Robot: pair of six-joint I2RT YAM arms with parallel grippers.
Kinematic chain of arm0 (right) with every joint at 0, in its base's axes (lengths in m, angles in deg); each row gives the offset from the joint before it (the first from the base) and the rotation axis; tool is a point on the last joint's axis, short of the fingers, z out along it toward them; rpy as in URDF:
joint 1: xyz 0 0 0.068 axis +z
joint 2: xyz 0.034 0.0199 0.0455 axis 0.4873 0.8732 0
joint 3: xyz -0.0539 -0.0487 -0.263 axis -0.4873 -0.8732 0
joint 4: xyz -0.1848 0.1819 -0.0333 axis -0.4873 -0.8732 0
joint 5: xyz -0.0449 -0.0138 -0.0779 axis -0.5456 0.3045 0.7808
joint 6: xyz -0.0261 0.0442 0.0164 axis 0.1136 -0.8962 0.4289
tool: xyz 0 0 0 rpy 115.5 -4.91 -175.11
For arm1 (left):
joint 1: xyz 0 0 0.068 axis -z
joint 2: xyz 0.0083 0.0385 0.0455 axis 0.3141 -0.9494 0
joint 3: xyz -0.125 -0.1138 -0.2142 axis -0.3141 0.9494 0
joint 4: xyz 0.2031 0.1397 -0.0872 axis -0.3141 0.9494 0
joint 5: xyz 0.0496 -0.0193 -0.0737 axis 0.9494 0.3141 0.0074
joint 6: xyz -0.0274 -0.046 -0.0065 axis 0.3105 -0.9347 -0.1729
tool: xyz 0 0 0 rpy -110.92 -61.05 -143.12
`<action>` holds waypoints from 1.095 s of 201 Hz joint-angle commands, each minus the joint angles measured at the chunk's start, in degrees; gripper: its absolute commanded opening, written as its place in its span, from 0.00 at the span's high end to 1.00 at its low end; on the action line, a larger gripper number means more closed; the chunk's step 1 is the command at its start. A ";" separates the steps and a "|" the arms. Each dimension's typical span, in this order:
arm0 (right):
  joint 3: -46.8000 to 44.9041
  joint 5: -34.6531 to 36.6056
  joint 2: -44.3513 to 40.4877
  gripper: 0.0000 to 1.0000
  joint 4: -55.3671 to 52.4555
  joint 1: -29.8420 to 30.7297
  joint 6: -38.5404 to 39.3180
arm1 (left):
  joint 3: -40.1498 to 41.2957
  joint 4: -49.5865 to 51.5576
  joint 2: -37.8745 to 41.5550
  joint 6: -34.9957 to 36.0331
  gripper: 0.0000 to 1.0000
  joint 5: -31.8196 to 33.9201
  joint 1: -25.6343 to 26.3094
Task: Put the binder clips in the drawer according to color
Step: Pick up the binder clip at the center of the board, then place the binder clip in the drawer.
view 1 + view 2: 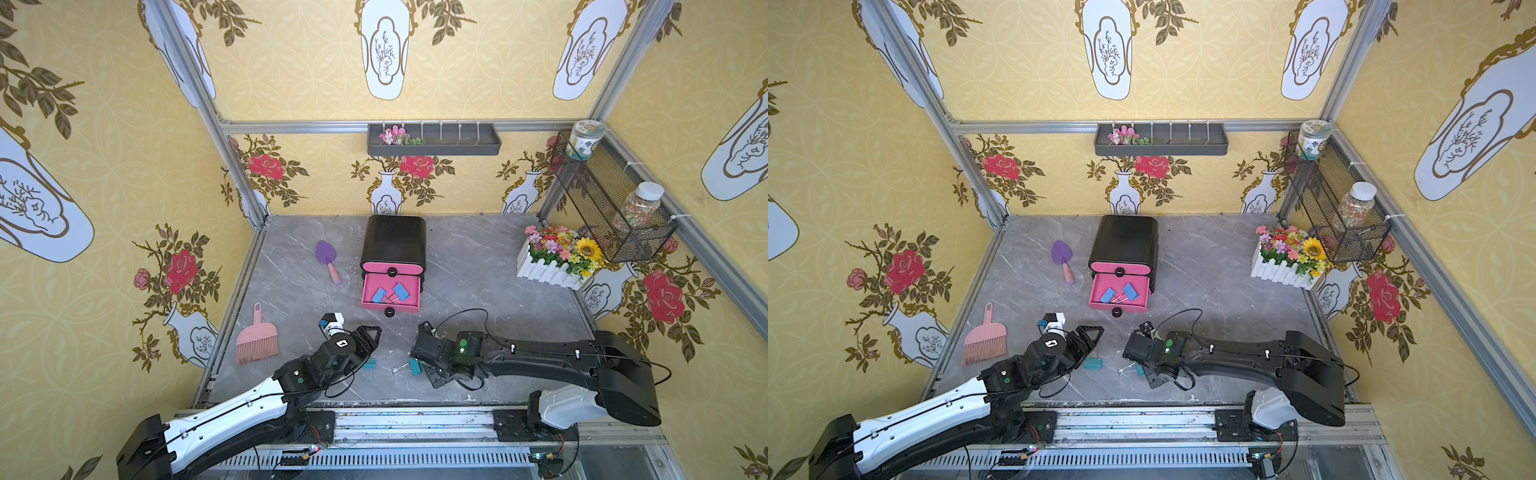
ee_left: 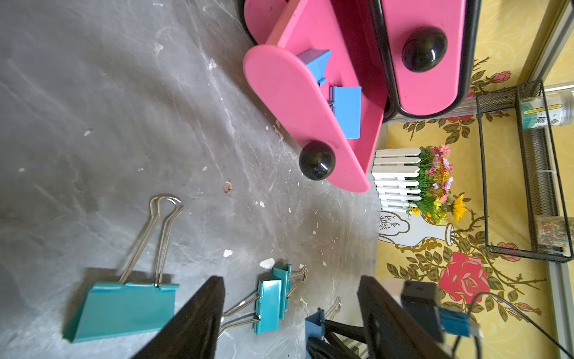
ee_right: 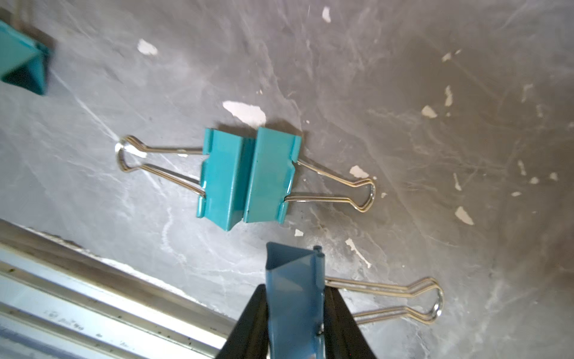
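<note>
Lying near the blue clip [image 3: 295, 295] — two teal clips [image 3: 270, 174].

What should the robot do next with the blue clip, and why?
Probably lift and carry it to the open drawer: the right fingers pinch the blue clip, and two blue clips lie inside there.

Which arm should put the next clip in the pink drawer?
Right: the right claw pinches a blue metal binder clip, and the open pink drawer holds blue ones. The left claw hangs open and empty.
</note>
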 commanded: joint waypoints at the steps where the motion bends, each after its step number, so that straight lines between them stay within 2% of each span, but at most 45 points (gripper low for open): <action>1: 4.00 2.87 -0.63 0.68 -4.46 -0.65 1.86 | 0.19 -2.00 0.03 0.74 0.26 -0.36 -0.03; 53: 16.72 -1.47 5.17 0.68 0.30 -9.97 8.59 | 1.48 -1.43 2.88 0.38 0.26 0.25 -0.03; 96: 29.79 -3.84 16.76 0.68 3.58 -14.73 11.26 | 1.48 -0.43 3.92 0.48 0.26 0.48 -0.11; 119: 34.54 -6.08 21.97 0.68 5.34 -16.76 10.29 | 1.48 -0.34 3.92 0.48 0.26 0.34 -0.11; 153: 38.23 -6.67 25.69 0.66 7.55 -17.92 7.51 | 1.64 0.27 4.58 0.24 0.26 0.46 -0.11; 220: 37.25 -5.55 26.86 0.58 12.11 -19.08 2.67 | 1.97 0.64 4.22 -0.22 0.26 -0.01 -0.12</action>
